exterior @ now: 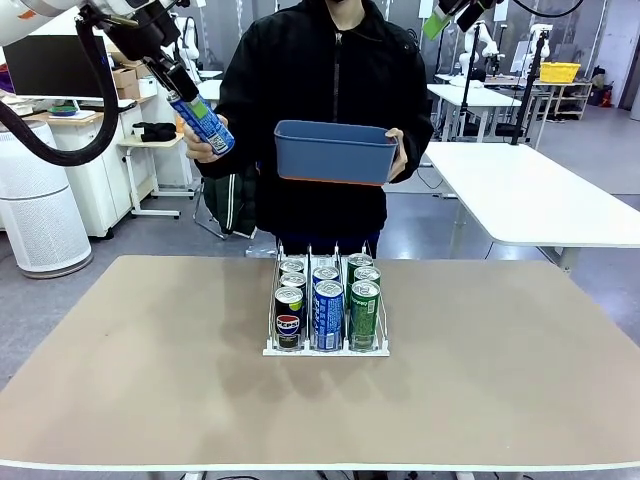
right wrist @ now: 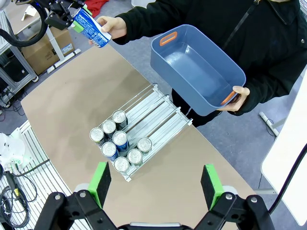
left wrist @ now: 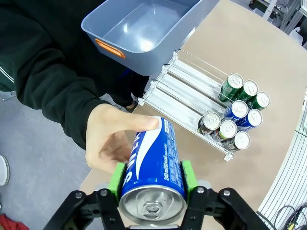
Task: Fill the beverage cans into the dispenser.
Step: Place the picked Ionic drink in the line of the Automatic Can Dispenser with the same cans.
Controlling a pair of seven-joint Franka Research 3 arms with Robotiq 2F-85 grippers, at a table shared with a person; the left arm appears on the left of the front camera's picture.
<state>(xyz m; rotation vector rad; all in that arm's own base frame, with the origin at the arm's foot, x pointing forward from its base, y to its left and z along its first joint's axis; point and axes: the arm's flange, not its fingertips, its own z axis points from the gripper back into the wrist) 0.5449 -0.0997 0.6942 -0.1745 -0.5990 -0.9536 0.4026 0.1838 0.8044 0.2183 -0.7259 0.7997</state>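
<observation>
High above the table's far left corner, my left gripper (exterior: pixel 190 105) (left wrist: pixel 152 175) is shut on a blue beverage can (exterior: pixel 205 124) (left wrist: pixel 153 163) (right wrist: pixel 91 26) with white lettering. The person's hand (exterior: pixel 196 148) (left wrist: pixel 108 143) also holds that can from the far side. On the middle of the table stands the white dispenser (exterior: pixel 325 351) (left wrist: pixel 192 91) (right wrist: pixel 158 115), with several black, blue and green cans (exterior: pixel 328 312) (left wrist: pixel 235 115) (right wrist: pixel 120 143) bunched at its front end. My right gripper (right wrist: pixel 156 181) (exterior: pixel 452 18) hangs open high over the table's right side, with nothing between its fingers.
The person stands at the far edge and holds an empty blue plastic bin (exterior: pixel 335 152) (left wrist: pixel 139 24) (right wrist: pixel 196 67) in the other hand, above the dispenser's far end. The tan table (exterior: pixel 150 380) is bare around the rack. White tables stand behind on the right.
</observation>
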